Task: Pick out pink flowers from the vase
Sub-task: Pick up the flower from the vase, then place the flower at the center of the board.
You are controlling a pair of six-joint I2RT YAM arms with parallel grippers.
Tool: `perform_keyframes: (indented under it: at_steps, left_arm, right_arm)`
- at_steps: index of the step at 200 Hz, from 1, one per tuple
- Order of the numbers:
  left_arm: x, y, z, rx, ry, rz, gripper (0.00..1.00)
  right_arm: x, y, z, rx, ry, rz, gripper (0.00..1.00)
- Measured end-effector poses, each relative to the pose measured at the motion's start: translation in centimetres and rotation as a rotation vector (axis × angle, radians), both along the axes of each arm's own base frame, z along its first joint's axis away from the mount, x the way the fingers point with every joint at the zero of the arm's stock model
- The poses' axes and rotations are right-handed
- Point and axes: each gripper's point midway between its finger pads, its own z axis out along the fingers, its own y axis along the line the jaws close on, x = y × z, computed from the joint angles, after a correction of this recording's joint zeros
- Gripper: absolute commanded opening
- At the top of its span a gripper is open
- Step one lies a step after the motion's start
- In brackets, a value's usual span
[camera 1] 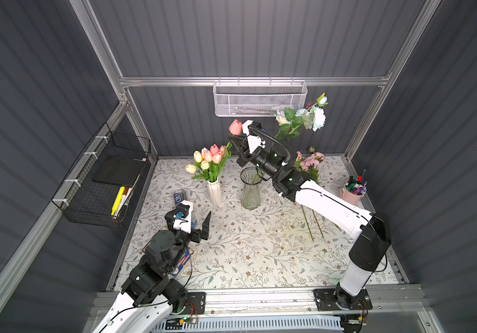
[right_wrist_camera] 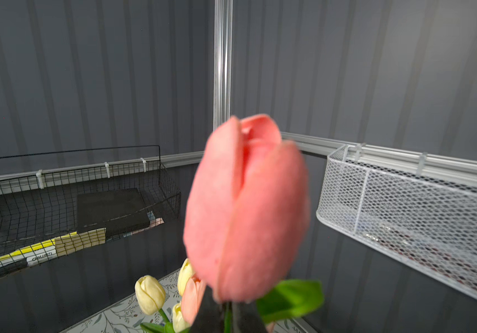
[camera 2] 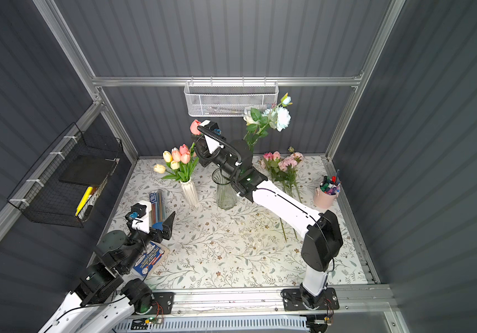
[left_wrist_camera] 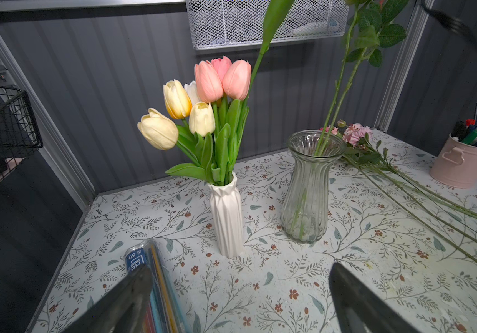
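The right gripper [right_wrist_camera: 227, 315] was clamped on the stem of a coral-pink tulip [camera 1: 235, 127], held high at upper centre in both top views, up and right of the white vase [camera 1: 215, 192]. The left gripper [left_wrist_camera: 240, 269] stood spread wide at lower left.

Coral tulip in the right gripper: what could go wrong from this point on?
1. The right gripper is shut just under the coral tulip. Its stem runs down behind the other tulips, so a sideways pull might tip the narrow white vase.
2. The right arm reaches over the glass vase, close to the white and blue roses. Swinging toward the pink flowers on the table could catch their stems.
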Motion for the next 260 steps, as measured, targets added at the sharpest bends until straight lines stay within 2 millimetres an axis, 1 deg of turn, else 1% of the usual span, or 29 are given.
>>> perform_keyframes:
  at_steps: [9, 30, 54, 73, 94, 117, 134, 148, 161, 175, 182, 192, 201, 219, 234, 243, 260]
  left_arm:
    - [0.0, 0.0, 0.0, 0.0, 0.0, 0.0, 0.97]
    - [0.0, 0.0, 0.0, 0.0, 0.0, 0.0, 0.97]
    - [0.0, -0.1, 0.0, 0.0, 0.0, -0.004, 0.97]
    - [-0.1, -0.2, 0.0, 0.0, 0.001, -0.012, 0.96]
    - [-0.2, -0.8, -0.1, 0.006, 0.004, -0.047, 0.94]
    - [-0.2, -2.2, -0.6, 0.053, 0.033, -0.118, 0.93]
    - [0.1, -3.8, -0.4, 0.111, 0.083, -0.189, 0.93]
    - [0.1, -5.2, 0.9, 0.136, 0.1, -0.26, 0.93]
    - [-0.1, -6.3, 2.3, 0.139, 0.102, -0.317, 0.93]
    - [-0.5, -7.0, 3.8, 0.126, 0.093, -0.364, 0.92]
    - [-0.9, -7.3, 4.4, 0.115, 0.084, -0.388, 0.92]
    - [-1.3, -7.6, 5.1, 0.102, 0.075, -0.415, 0.92]
    - [-1.5, -7.8, 5.4, 0.095, 0.073, -0.429, 0.92]
    - [-1.5, -7.5, 5.4, 0.082, 0.081, -0.414, 0.91]
    - [-0.9, -6.6, 4.9, 0.078, 0.082, -0.349, 0.92]
    - [-0.5, -5.8, 4.2, 0.081, 0.085, -0.3, 0.92]
    - [-0.1, -4.3, 1.9, 0.094, 0.109, -0.211, 0.91]
  right_arm:
    - [-0.4, -0.4, 0.9, 0.005, -0.013, -0.001, 0.0]
    - [-1.9, -1.7, 4.0, 0.024, -0.06, -0.002, 0.0]
    - [-4.4, -4.0, 7.8, 0.05, -0.128, -0.006, 0.0]
    - [-6.5, -5.8, 10.0, 0.064, -0.163, -0.006, 0.0]
    - [-8.7, -7.6, 11.1, 0.058, -0.146, 0.01, 0.0]
    - [-10.4, -9.2, 10.4, 0.037, -0.045, 0.031, 0.0]
    - [-11.4, -10.1, 9.0, 0.018, 0.052, 0.047, 0.0]
    - [-12.3, -10.4, 7.1, -0.003, 0.126, 0.072, 0.0]
    - [-12.7, -10.5, 4.6, -0.029, 0.203, 0.09, 0.0]
    - [-12.8, -10.2, 1.8, -0.057, 0.29, 0.103, 0.0]
    - [-12.8, -10.0, 0.0, -0.074, 0.345, 0.107, 0.0]
    - [-12.6, -9.8, -2.3, -0.091, 0.429, 0.105, 0.0]
    - [-12.5, -9.7, -4.0, -0.096, 0.498, 0.101, 0.0]
    - [-12.0, -9.1, -7.4, -0.11, 0.651, 0.094, 0.0]
    - [-11.3, -7.9, -9.8, -0.127, 0.782, 0.099, 0.0]
    - [-10.9, -7.0, -11.3, -0.139, 0.86, 0.105, 0.0]
    - [-10.5, -5.1, -14.6, -0.165, 1.008, 0.103, 0.0]
